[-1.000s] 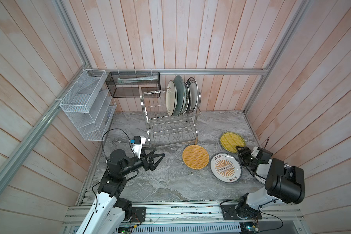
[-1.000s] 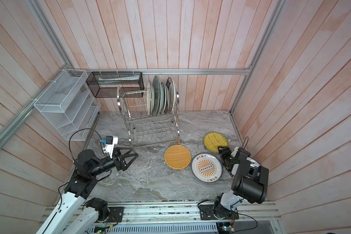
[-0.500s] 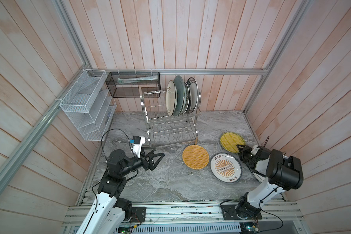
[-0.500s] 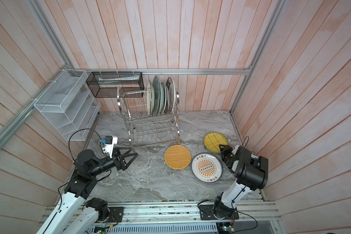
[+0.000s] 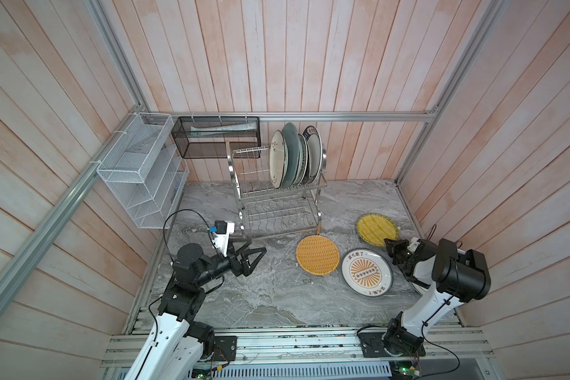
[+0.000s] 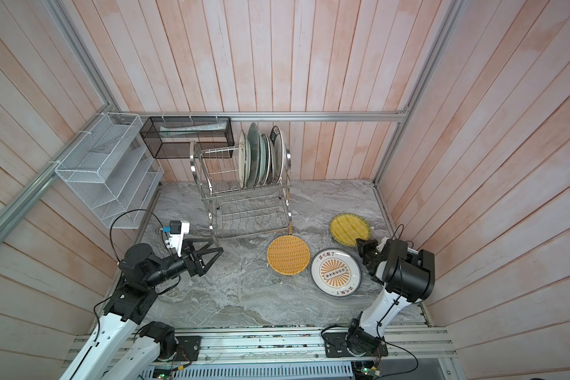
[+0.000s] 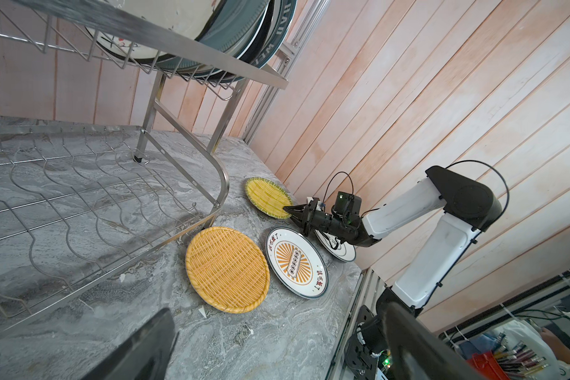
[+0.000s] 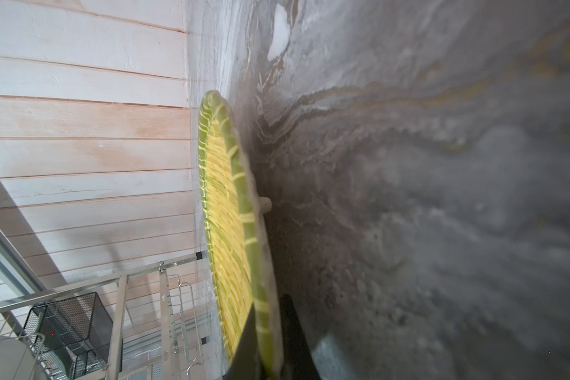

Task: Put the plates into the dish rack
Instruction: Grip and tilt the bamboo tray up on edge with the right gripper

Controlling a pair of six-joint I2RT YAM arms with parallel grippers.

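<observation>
Left end effector (image 5: pixel 254 260) hangs wide open, empty, over the counter (image 5: pixel 277 296) by the dish rack (image 5: pixel 278 215). Upper tier holds plates (image 5: pixel 292 158) on edge; lower tier is bare. Right end effector (image 5: pixel 390 244) is pinched on the near rim of the yellow woven plate (image 5: pixel 374 228), low by the right wall. It's a thin rim grip, so I'd lift slowly, tilt upright and clear the sunburst plate (image 5: pixel 366 273).
</observation>
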